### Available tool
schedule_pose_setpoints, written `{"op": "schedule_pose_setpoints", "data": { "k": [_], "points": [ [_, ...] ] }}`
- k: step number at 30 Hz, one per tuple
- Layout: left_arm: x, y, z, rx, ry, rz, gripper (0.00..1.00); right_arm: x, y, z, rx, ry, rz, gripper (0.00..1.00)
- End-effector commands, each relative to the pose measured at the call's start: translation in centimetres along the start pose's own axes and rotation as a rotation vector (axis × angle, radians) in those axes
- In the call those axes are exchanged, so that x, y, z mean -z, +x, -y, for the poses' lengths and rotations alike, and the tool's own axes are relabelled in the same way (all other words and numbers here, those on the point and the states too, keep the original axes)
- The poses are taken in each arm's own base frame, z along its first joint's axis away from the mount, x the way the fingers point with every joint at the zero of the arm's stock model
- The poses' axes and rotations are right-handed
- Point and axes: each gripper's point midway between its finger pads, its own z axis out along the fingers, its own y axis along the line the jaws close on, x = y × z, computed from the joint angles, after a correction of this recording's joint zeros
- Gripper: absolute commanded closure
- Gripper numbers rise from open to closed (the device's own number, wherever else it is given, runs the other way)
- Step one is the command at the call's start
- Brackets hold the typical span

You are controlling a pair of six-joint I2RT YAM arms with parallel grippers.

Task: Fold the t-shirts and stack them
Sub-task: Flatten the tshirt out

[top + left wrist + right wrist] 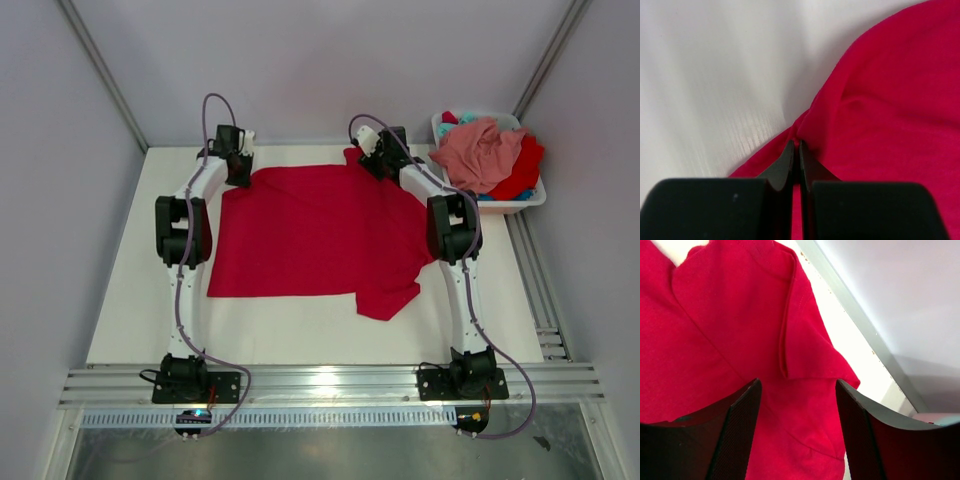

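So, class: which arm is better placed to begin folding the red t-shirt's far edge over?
Probably left. The left claw is shut on a pinch of the red t-shirt at its far left corner; the right claw stands open over a sleeve, holding nothing.

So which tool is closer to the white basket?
Right. The right tool hovers near the basket, over the red t-shirt; the left tool pinches that shirt on the opposite side, much farther away.
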Motion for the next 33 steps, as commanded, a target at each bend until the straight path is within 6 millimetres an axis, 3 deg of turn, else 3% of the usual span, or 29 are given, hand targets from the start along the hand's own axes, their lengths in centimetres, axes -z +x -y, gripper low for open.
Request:
{"op": "schedule_pose_setpoints", "data": {
  "k": [1, 10, 12, 16, 19, 28, 33],
  "points": [
    [1.9, -2.5, 0.4, -0.002, 0.011, 0.072, 1.00, -0.2, -2.6, 1.3, 0.031, 0.042, 0.065, 0.36],
    [2.1, -2.5, 0.5, 0.002, 0.016, 0.071, 1.00, -0.4, -2.3, 0.8, 0.065, 0.028, 0.047, 0.45],
    [2.0, -2.4, 0.6, 0.001, 0.019, 0.071, 1.00, -0.5, -2.1, 0.7, 0.068, 0.025, 0.041, 0.53],
    [2.0, -2.2, 0.6, 0.007, 0.023, 0.065, 1.00, -0.6, -2.0, 0.6, 0.076, 0.023, 0.034, 0.82],
    [2.0, -2.1, 0.7, 0.003, 0.026, 0.062, 1.00, -0.6, -1.9, 0.6, 0.079, 0.024, 0.031, 0.97],
    [2.0, -1.7, 0.7, -0.003, 0.023, 0.059, 1.00, -0.4, -1.4, 1.6, 0.075, 0.099, 0.021, 0.97],
    [2.3, -1.9, 0.3, -0.011, 0.004, 0.069, 1.00, 0.8, -2.8, 4.1, 0.063, 0.224, 0.067, 0.97]
  ]
}}
